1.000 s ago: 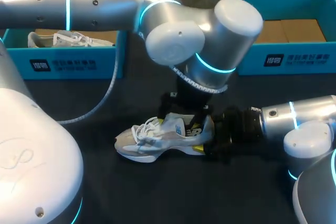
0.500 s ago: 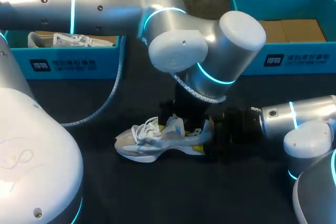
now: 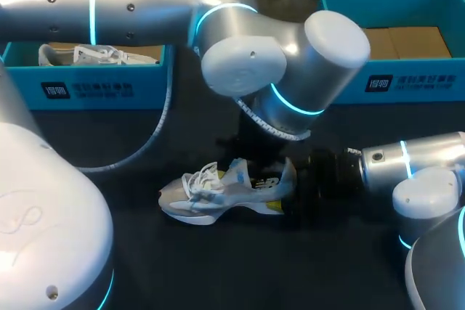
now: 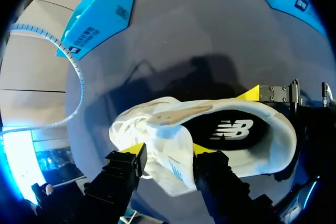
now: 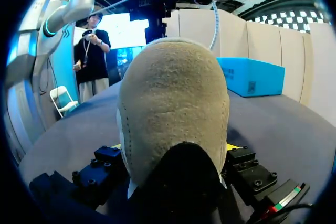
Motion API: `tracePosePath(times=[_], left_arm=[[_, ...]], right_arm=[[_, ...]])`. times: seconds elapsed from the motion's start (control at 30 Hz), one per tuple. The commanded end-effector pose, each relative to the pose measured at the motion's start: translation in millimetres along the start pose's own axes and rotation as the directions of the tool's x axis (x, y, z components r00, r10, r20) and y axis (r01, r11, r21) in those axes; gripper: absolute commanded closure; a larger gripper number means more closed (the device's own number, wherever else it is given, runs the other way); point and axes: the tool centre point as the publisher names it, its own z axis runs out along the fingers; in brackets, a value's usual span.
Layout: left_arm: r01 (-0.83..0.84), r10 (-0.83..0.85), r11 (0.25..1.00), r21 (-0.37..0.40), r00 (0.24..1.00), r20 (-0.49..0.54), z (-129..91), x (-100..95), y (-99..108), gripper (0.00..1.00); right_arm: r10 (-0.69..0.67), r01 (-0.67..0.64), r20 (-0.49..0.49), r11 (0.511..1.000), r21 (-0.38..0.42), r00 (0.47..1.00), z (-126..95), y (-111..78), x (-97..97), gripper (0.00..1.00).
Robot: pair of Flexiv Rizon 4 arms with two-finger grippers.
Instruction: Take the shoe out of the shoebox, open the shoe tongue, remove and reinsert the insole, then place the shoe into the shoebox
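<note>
- Black table (image 3: 218,266) was left bare in front of the shoe; the left shoebox (image 3: 94,88) and right shoebox (image 3: 407,81), both blue, were set along the far edge, well apart from it.
- The grey-white shoe (image 3: 218,194) was stood on its sole mid-table, outside both boxes.
- Its suede heel was clamped by the right gripper (image 5: 173,150).
- The tongue (image 4: 167,132) was between the left gripper's closing fingers.
- The dark insole (image 4: 231,129) was shown in the left wrist view and the head view.
</note>
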Motion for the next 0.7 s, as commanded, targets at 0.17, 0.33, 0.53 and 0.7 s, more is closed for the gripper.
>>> tracePosePath(times=[0.17,0.33,0.53,0.7], left_arm=[[0.022,-0.022,0.999,0.030,1.000,-0.015,-5.1,-6.1,15.2,0.56],[0.041,-0.039,0.998,0.046,0.999,-0.038,-12.6,-6.1,18.2,0.58],[0.052,-0.048,0.997,0.052,0.997,-0.063,-20.7,-5.3,18.3,0.95],[0.054,-0.051,0.998,0.031,0.995,-0.090,-21.0,-11.0,13.8,1.00]], right_arm=[[0.001,-0.001,0.000,1.000,0.004,1.000,0.1,1.6,0.4,1.00],[0.001,-0.001,0.000,1.000,0.004,1.000,0.1,1.6,0.4,1.00],[0.001,-0.001,0.000,1.000,0.004,1.000,0.1,1.6,0.4,1.00],[0.001,-0.001,0.000,1.000,0.004,1.000,0.1,1.6,0.4,1.00]])
